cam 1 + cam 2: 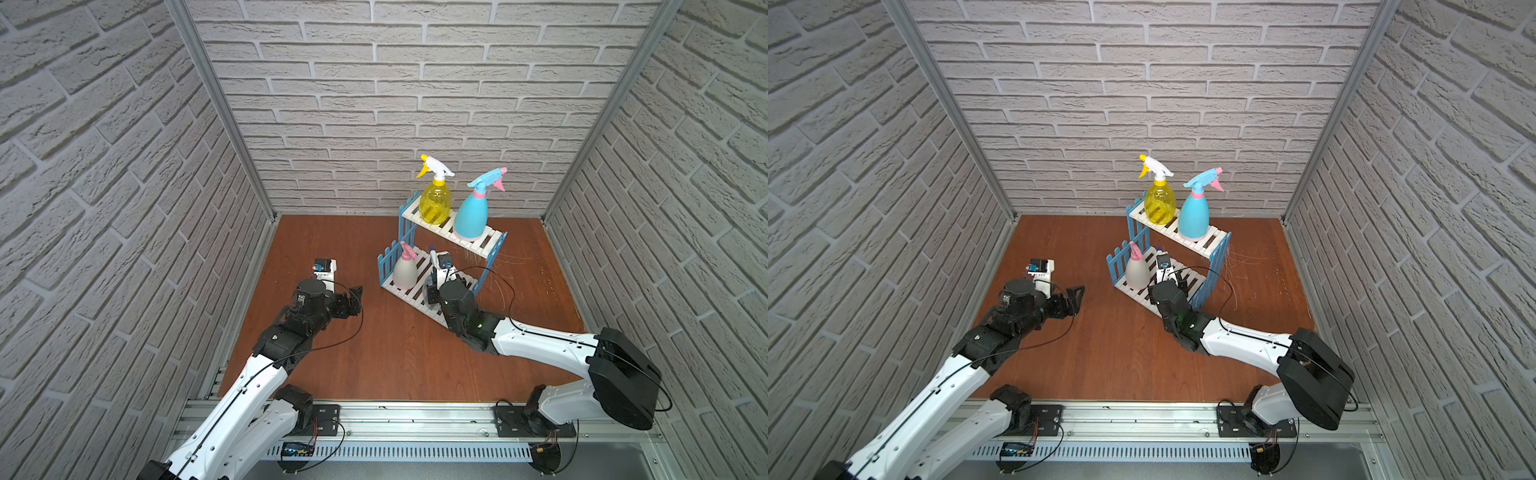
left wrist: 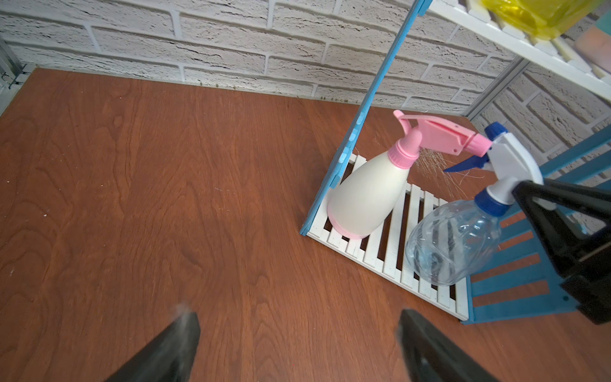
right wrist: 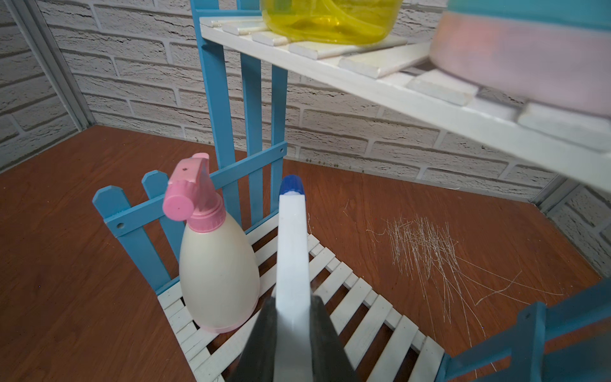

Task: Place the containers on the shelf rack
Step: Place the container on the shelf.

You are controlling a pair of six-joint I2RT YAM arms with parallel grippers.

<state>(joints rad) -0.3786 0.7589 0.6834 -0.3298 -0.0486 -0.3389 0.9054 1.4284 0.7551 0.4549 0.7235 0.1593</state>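
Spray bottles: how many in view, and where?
4. Yellow bottle and light blue bottle on the upper tier of the shelf rack; cream-white bottle on the lower tier; clear bottle beside it, in the right gripper.

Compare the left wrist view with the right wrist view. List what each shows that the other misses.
Left wrist only: the whole body of the clear bottle and the open left gripper. Right wrist only: the right gripper with both jaws closed on that bottle's trigger head. Both: the cream bottle upright on the lower shelf, the base of the yellow bottle above, the shelf rack.
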